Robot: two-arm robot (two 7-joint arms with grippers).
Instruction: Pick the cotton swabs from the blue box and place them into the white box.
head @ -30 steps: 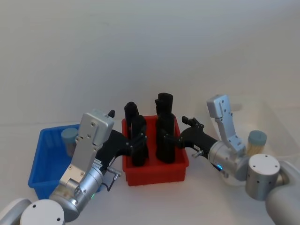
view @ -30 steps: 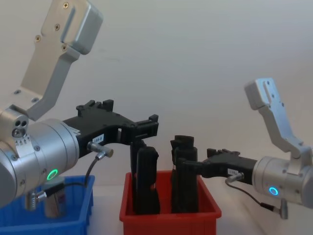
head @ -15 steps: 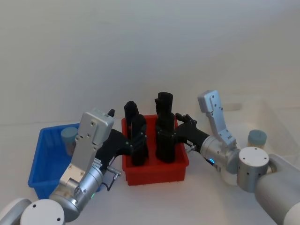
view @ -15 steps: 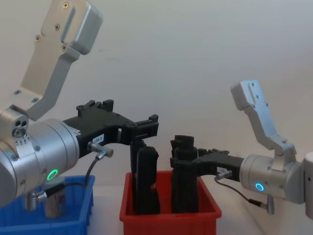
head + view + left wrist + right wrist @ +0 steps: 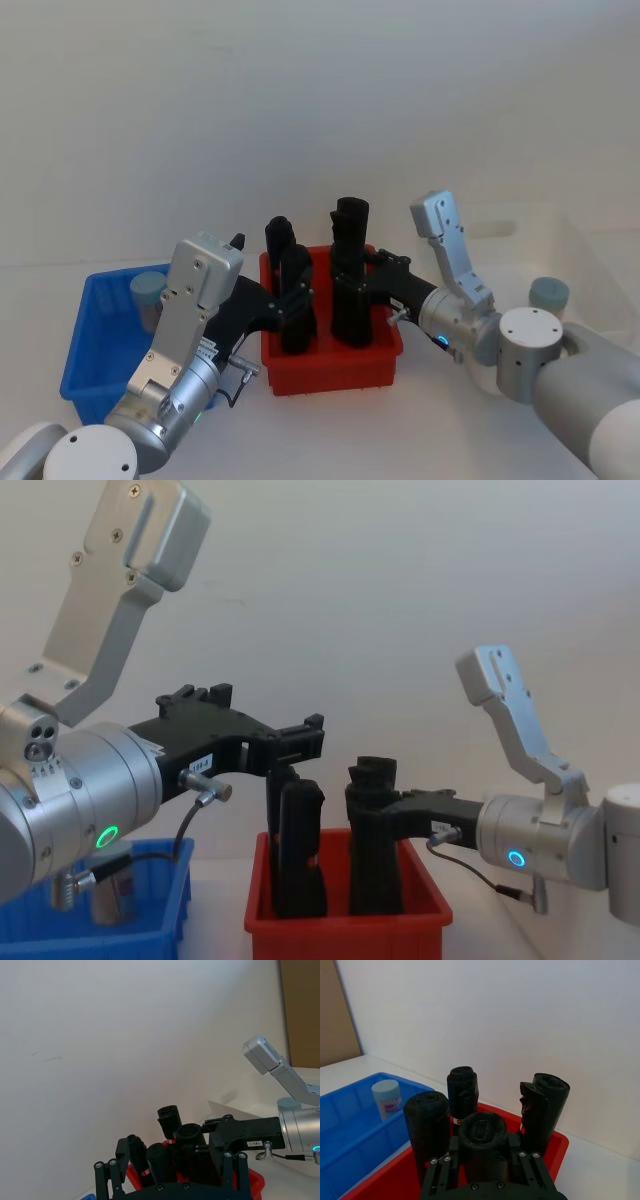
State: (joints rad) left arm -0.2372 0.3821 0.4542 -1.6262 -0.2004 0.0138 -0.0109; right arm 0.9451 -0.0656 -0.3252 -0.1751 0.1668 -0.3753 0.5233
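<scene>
Inspection runs from the tabletop's left side. The blue box (image 5: pixel 92 345) lies at 9 o'clock of the red bin (image 5: pixel 335 366). One jar of cotton swabs (image 5: pixel 148 297) stands upright in the blue box's 1 o'clock corner, lid up.

The left hand (image 5: pixel 286 310) hangs over the red bin's near-left part among the black rolls (image 5: pixel 349 290), fingers spread wide and holding nothing. The right hand (image 5: pixel 366 284) reaches across the bin from 3 o'clock, fingers also apart. One roll sits in line between them, and contact cannot be confirmed.

The white box (image 5: pixel 592 268) stands at 3 o'clock of the red bin, with a second jar (image 5: pixel 549 296) showing inside it.

Handling assessment: the jar looks light, rigid and smooth-walled, so slip is the likely fault. Its thin plastic may flex under a hard squeeze. Recommended hold is across the cylinder below the lid, taken from above and clear of the box wall beside it.
</scene>
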